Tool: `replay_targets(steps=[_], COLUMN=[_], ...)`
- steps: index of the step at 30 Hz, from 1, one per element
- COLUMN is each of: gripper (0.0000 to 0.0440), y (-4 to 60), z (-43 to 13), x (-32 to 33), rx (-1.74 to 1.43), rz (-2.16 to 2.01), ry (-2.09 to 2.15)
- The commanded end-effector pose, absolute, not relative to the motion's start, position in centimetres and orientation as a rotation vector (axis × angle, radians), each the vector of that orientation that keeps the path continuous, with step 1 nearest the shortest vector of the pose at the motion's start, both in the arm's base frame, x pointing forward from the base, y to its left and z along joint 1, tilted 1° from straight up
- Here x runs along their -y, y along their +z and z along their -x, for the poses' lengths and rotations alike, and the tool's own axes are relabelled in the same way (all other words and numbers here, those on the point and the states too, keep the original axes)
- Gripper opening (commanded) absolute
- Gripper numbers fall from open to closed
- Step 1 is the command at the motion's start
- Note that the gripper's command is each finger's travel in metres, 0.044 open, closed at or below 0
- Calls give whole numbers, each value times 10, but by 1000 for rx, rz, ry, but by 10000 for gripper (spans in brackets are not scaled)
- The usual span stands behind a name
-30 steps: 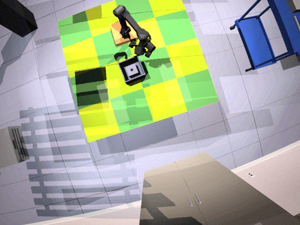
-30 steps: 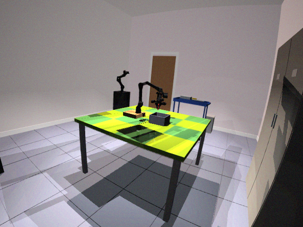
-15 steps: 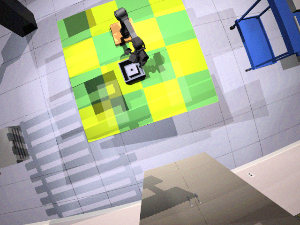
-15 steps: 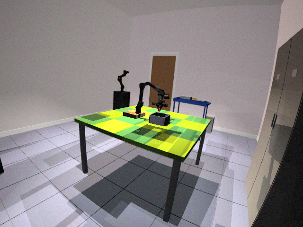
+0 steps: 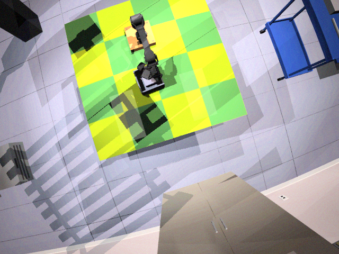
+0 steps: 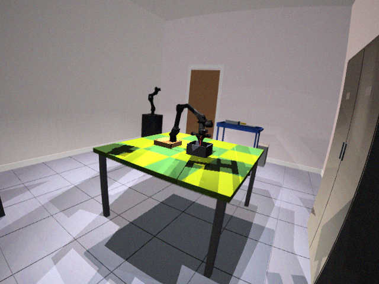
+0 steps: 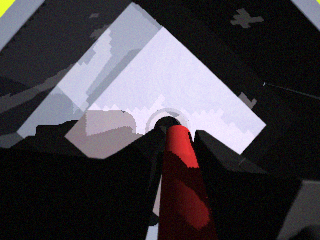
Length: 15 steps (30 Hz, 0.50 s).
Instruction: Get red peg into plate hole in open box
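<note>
Peg over the hole
Gripper [image 6: 200, 141] [image 7: 176, 145] nearly closed, clamping red peg [image 6: 200, 141] [image 7: 186, 185]; hole [image 7: 167, 122] towards eleven o'clock, misalignment could jam it.

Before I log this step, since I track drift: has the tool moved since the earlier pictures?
Yes: the tool has come down toward the open box.
</note>
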<state>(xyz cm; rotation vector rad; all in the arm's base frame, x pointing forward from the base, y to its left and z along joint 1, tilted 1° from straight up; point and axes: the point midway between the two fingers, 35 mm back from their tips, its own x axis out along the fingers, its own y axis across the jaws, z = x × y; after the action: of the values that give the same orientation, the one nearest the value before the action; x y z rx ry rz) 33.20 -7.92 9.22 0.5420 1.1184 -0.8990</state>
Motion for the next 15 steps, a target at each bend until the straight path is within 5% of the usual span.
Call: replay_targets(steps=[1, 4, 15], gripper=[0, 25, 248], y=[79, 69, 54], z=[-336, -336, -347], x=[84, 84, 93], rx=[-1159, -1196, -1262], rz=[-528, -517, -510], ry=[-847, -816, -749])
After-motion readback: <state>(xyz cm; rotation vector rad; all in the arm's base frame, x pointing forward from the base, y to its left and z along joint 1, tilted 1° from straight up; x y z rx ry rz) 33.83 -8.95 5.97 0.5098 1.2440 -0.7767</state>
